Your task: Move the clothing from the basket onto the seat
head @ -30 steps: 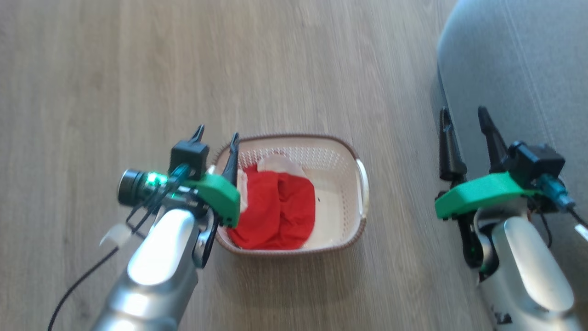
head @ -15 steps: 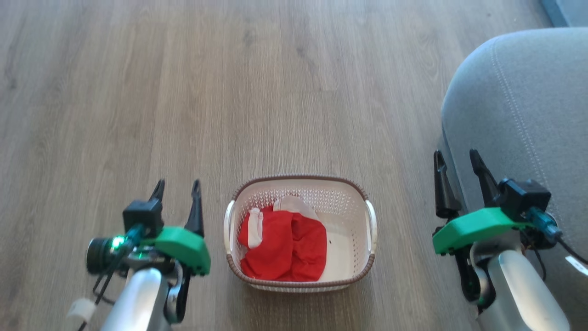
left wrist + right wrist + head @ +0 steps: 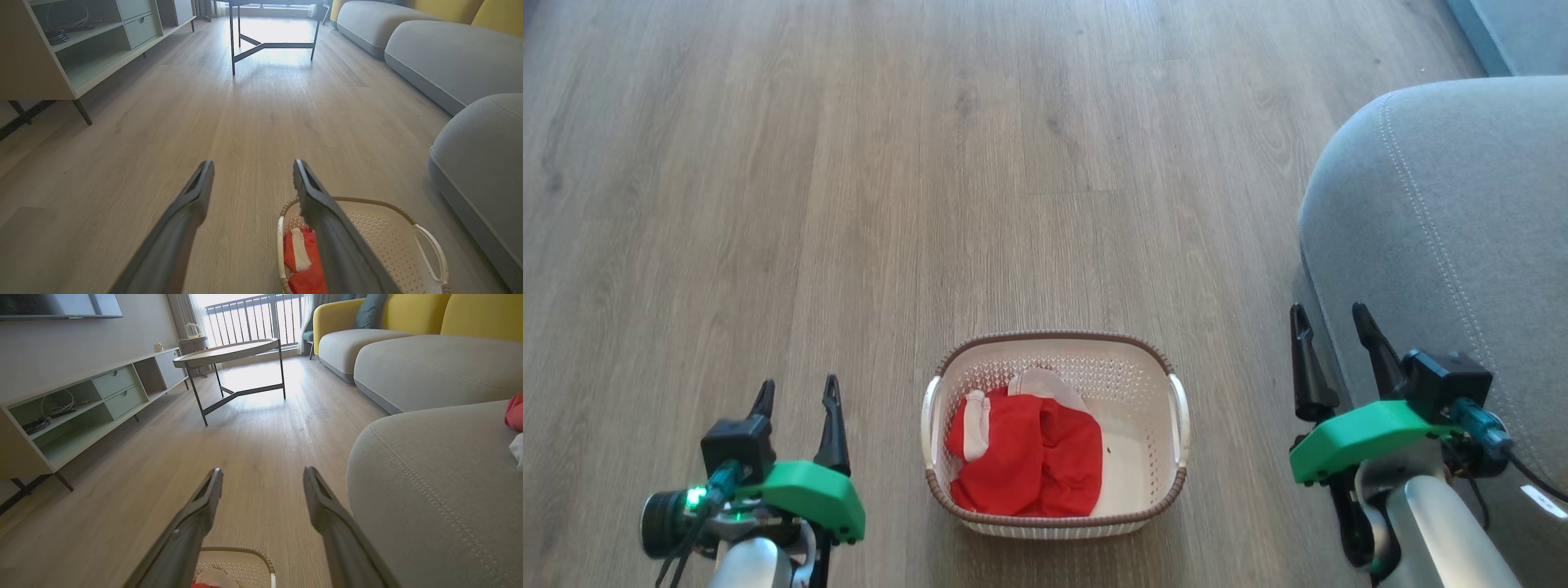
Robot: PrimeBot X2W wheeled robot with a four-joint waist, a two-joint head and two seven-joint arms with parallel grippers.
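Holding the left gripper (image 3: pixel 797 388) low at the left of the head view, above the wooden floor (image 3: pixel 931 163), its two dark fingers spread wide and pinching nothing, pointing forward with the basket (image 3: pixel 1054 336) lying just to its right

Seeing, in the left wrist view, that gripper's inner finger standing in front of the basket's rim, and judging the reach to be a short sideways swing and a dip

Finding the clothing (image 3: pixel 1029 457) bunched in the left half of the basket, red with white trim showing at its left and top edges, leaving the right half of the base bare; counting one heap, without being able to tell the number of garments in it

Noting the basket's long axis running side to side, with one handle at each end

Judging the left arm the nearer one to the heap, and placing the right one well apart from it

Holding the right gripper (image 3: pixel 1328 314) at the lower right, fingers likewise spread and gripping nothing, just beside the rounded corner of the seat (image 3: pixel 1462 229)

Catching, in the right wrist view, a scrap of red and white fabric (image 3: pixel 515 416) appearing to lie on the seat at the far right edge, likely more of the clothing

Counting overall two grippers, one basket, one heap inside it and one seat close by
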